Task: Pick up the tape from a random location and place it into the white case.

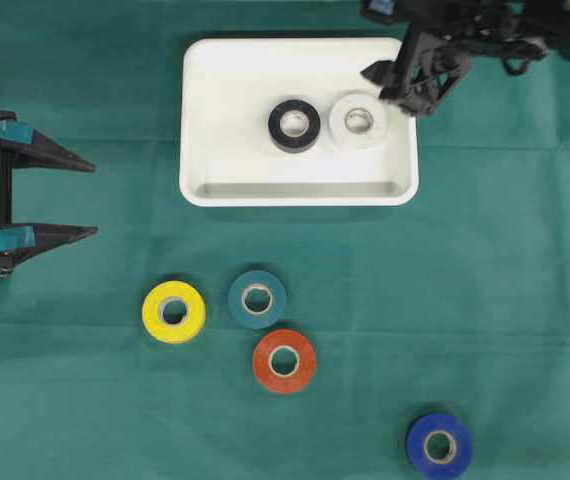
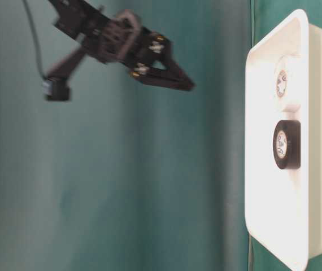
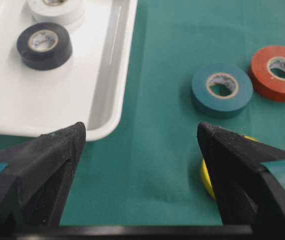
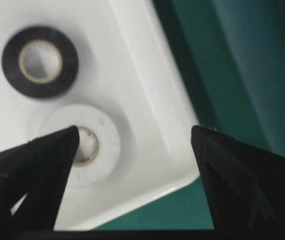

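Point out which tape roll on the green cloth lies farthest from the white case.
The blue roll: it sits alone near the bottom edge, well beyond the yellow, teal and orange rolls clustered closer to the white case.

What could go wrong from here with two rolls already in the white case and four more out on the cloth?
1. The white roll lies close to the right rim of the white case, under the open right gripper; a low move could nudge it.
2. The teal roll, red roll and yellow roll sit close together, so fingers may bump a neighbour.
3. The black roll nearly touches the white one, crowding the next drop.
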{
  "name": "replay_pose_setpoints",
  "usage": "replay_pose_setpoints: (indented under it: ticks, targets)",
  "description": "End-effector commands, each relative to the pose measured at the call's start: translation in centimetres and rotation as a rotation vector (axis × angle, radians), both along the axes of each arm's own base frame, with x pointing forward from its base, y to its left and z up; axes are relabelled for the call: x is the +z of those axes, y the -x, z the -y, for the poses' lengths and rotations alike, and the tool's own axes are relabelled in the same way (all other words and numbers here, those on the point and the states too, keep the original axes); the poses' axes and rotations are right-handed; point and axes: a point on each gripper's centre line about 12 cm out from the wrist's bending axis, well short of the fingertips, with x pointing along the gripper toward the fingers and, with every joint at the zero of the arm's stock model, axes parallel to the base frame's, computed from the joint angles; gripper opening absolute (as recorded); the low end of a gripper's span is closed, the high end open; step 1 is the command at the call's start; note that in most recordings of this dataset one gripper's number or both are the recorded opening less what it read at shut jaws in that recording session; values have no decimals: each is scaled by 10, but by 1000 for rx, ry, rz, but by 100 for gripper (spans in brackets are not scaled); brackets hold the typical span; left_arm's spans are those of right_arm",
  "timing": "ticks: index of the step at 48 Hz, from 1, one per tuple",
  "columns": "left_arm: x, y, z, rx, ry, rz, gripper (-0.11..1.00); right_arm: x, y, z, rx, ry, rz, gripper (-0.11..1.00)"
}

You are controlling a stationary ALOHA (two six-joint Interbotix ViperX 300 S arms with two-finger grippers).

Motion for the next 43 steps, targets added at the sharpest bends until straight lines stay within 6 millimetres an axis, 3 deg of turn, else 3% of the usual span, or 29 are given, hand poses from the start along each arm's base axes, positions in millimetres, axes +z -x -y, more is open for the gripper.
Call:
replay_pose_setpoints:
  ticks: [1, 9, 13, 25, 33, 43]
  targets:
    - [5, -2, 0, 2, 2, 11, 90, 23, 4, -2, 2, 31, 55, 87]
    - [5, -2, 0, 2, 2, 11, 90, 21, 4, -5, 9, 25, 53, 86]
    - [5, -2, 0, 2, 2, 11, 90, 21, -3, -17, 43, 24, 60, 86]
    - [5, -2, 0, 3, 3, 11, 90, 26, -32, -92, 264, 30, 111, 86]
    - [5, -2, 0, 3, 3, 14, 90, 29, -41, -133, 376, 29, 143, 86]
    - [5, -2, 0, 3, 3, 11, 90, 37, -27, -147, 412, 34, 173, 86]
